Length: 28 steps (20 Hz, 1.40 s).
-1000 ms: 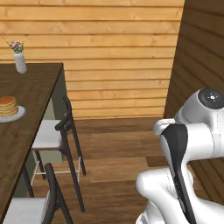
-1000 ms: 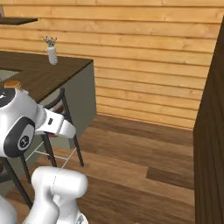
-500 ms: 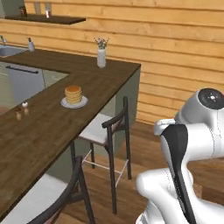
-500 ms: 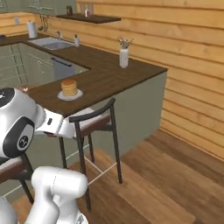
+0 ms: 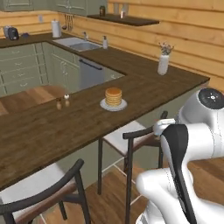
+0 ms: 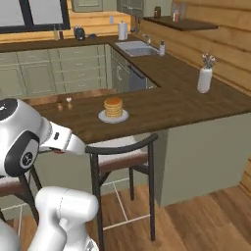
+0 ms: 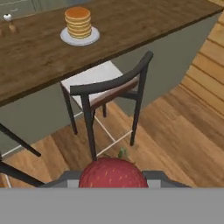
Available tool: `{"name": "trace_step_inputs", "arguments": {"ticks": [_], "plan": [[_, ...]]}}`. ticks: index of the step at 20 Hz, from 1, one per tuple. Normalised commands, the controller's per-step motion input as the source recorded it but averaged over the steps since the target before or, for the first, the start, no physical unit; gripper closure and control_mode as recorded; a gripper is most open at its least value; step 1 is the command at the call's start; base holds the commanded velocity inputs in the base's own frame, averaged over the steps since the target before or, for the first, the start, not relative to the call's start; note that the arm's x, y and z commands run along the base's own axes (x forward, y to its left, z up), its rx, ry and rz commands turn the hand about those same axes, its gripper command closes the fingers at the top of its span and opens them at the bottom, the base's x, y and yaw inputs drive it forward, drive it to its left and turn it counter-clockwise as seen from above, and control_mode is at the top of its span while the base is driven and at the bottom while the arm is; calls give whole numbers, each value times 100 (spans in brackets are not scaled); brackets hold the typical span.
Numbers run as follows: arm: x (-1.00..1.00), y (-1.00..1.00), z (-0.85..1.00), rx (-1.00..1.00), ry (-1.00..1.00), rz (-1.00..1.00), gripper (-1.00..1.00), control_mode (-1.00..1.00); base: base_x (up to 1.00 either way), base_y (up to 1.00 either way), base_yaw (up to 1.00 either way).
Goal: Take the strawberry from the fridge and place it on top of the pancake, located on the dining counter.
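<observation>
Nearest the camera, the end effector (image 7: 113, 186) gripped the strawberry (image 7: 112, 173), red fruit wedged between its tips, high over the wood plank floor (image 7: 175, 127).

Just beyond stood a dark-framed chair (image 7: 107, 94) with a pale seat, tucked against the front edge of the tabletop (image 5: 65, 127). A second chair (image 5: 43, 192) sat at the same edge, further left in the left base view.

The tabletop was dark brown wood on a pale grey-green base, L-shaped. The pancake (image 5: 113, 97) stack sat on a round pale plate (image 5: 113, 104), partway in from the front edge, well apart from the strawberry. Two small shakers (image 5: 62, 102) stood toward the inner edge. A white vase (image 5: 162, 64) with sprigs stood near the far right corner.

Farther back: sink (image 5: 81, 43), grey-green cabinets (image 5: 22, 65), wall shelf (image 5: 118, 19), horizontal wood-plank walls (image 5: 188, 30).
</observation>
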Motion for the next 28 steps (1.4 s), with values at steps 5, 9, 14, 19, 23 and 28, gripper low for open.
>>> {"name": "trace_step_inputs", "arguments": {"ticks": [5, 9, 14, 19, 23, 28], "plan": [[0, 0, 0, 0, 0, 0, 100, 100, 28, -70, 61], [0, 0, 0, 0, 0, 0, 100, 100, 26, -51, 49], [0, 0, 0, 0, 0, 0, 100, 100, 24, -46, 24], [0, 0, 0, 0, 0, 0, 100, 100, 32, -73, 3], [0, 0, 0, 0, 0, 0, 100, 100, 67, -27, 9], [0, 0, 0, 0, 0, 0, 100, 100, 74, -3, 25]]}}
